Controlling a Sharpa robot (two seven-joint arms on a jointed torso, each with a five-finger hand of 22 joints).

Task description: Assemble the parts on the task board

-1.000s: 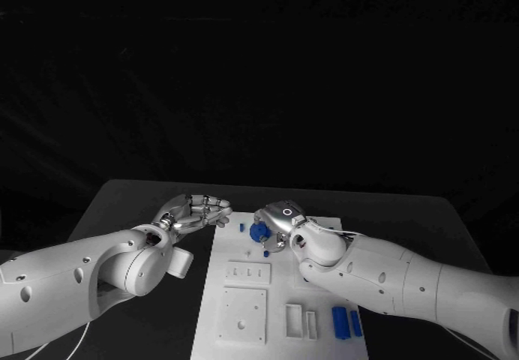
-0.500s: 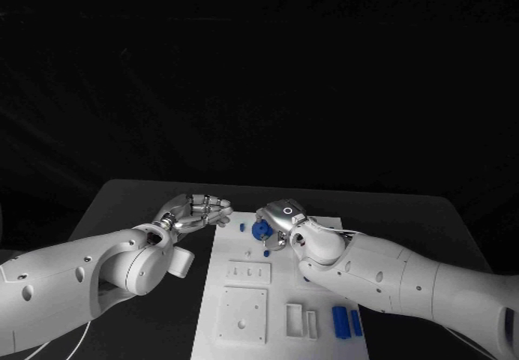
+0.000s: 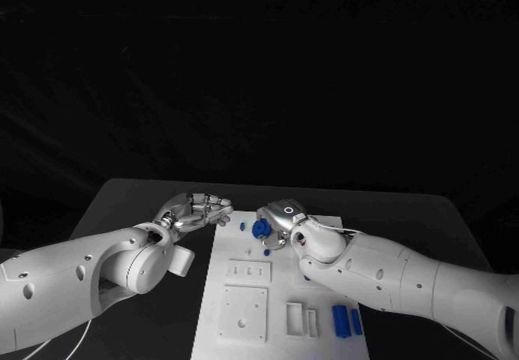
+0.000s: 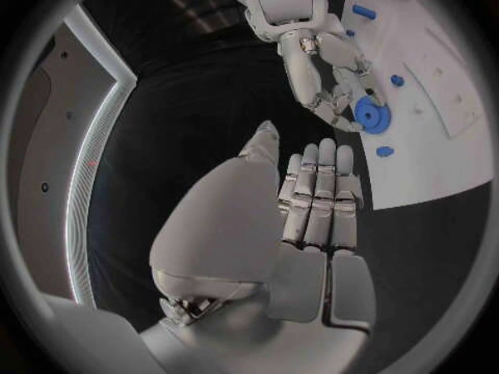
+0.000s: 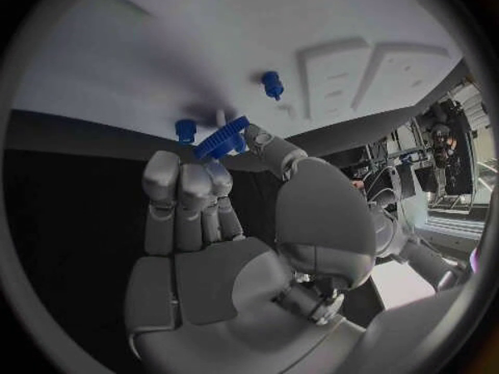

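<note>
Two white robot arms reach in over a dark worktop (image 3: 130, 196), meeting near the far end of a white task board (image 3: 283, 296) that lies lengthwise in the middle. The right robot hand (image 3: 279, 223) hangs over the far part of the board and pinches a blue gear (image 3: 259, 229) between its thumb and fingertips; the right wrist view shows the toothed blue gear (image 5: 223, 138) held at the fingertips just above the white board surface (image 5: 312, 25), close to a thin upright pin. Two small blue pegs stand in the board near the gear, one (image 5: 273, 83) further onto the board and one (image 5: 186, 130) near the board's edge. In the left wrist view the same gear (image 4: 371, 115) appears as a round blue wheel with a centre hole, gripped by the right robot hand (image 4: 328, 75). The left robot hand (image 3: 200, 209) hovers beside the board's far left corner, over the bare worktop, holding nothing; its fingers (image 4: 320, 193) lie straight and pressed side by side, with the thumb set slightly apart. Nearer the robot, the board carries raised white blocks: a plate with slots (image 3: 249, 271), a larger square plate (image 3: 244, 314), and two narrow upright pieces (image 3: 300, 320). Two blue bars (image 3: 346, 322) lie side by side at the board's near right corner.
</note>
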